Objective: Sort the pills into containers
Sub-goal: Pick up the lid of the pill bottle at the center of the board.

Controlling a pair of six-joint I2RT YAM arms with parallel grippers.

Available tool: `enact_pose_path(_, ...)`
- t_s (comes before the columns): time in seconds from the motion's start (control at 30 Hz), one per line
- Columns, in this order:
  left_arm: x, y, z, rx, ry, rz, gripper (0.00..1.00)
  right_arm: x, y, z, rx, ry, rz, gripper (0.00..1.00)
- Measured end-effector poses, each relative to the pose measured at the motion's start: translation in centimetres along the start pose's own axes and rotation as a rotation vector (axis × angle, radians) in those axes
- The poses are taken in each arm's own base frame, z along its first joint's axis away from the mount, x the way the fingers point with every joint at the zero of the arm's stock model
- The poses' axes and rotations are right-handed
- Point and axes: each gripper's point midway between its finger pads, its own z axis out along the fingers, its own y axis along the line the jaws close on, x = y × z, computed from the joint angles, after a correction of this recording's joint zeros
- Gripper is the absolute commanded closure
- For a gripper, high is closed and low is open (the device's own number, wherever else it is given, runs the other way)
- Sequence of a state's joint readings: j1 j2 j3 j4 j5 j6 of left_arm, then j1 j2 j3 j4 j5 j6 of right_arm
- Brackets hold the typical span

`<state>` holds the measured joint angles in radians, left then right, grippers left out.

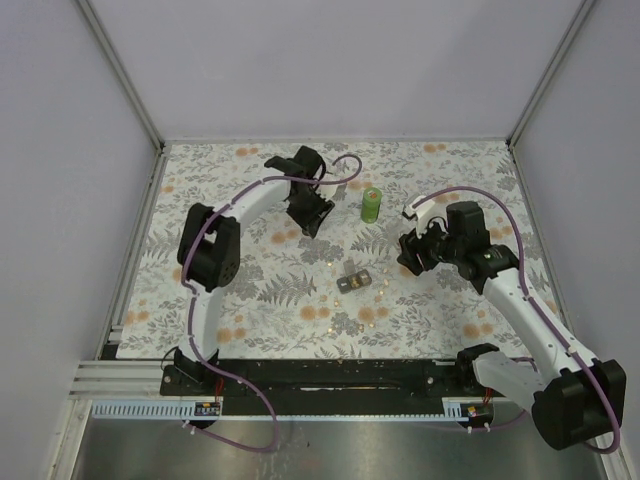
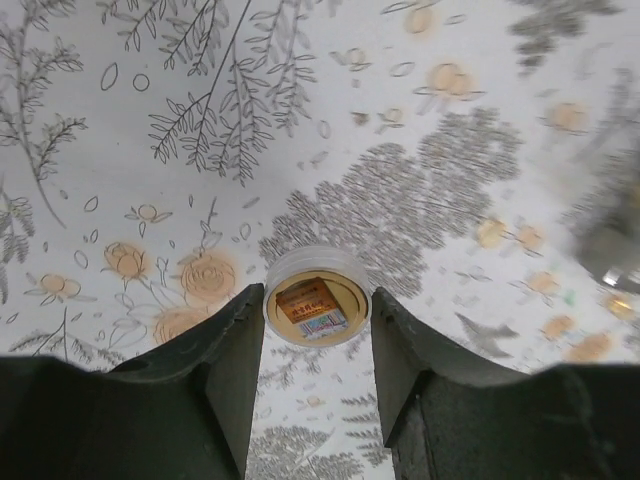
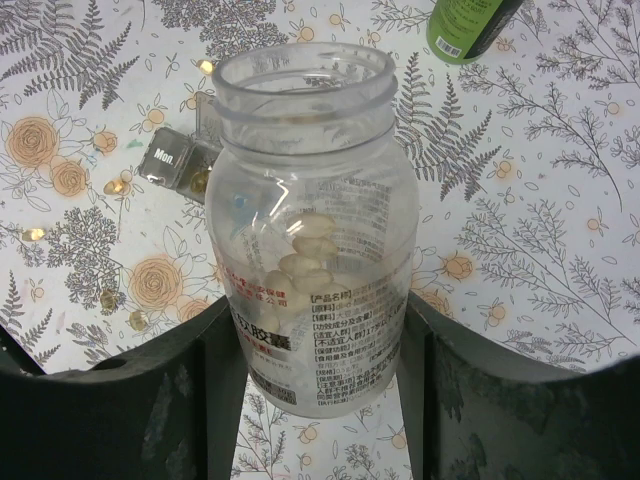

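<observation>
Right gripper (image 3: 318,312) pinched clear pill bottle (image 3: 310,180) low on its body, mouth open, white pills (image 3: 300,265) inside. Bottle label was in Chinese print, too small to read. Pill organizer (image 3: 178,160) lid read "Mon.", just behind bottle on the left. Green bottle (image 3: 466,24) stood further back right, barcode showing. Left gripper (image 2: 317,315) was closed on white cap (image 2: 317,297), fingers against both sides, over floral table (image 2: 150,150). Orange sticker with barcode inside cap, text unreadable.
</observation>
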<state>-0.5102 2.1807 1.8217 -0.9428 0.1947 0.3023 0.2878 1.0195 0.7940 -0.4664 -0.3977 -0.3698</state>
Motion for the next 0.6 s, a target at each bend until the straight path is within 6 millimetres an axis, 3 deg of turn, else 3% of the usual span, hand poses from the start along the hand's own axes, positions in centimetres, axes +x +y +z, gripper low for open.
enact_pose_path(0.17, -2.4, -2.8, -7.3, 0.095, -0.168, 0.034, 1.00, 0.0, 0.9, 0.2, -0.046, 0.029, -0.035, 1.00)
enact_pose_path(0.33, -4.9, -7.2, -15.3, 0.251, -0.376, 0.106, 1.00, -0.7, 3.0, 0.6, -0.131, 0.050, -0.086, 1.00)
enact_pose_path(0.43, -5.4, -10.0, -18.2, 0.381, -0.454, 0.150, 1.00, -1.7, 4.5, 1.1, -0.200, 0.045, -0.111, 1.00)
enact_pose_path(0.6, -5.5, -13.6, -19.8, 0.577, -0.497, 0.189, 1.00, -3.1, 6.8, 1.9, -0.307, 0.035, -0.137, 1.00)
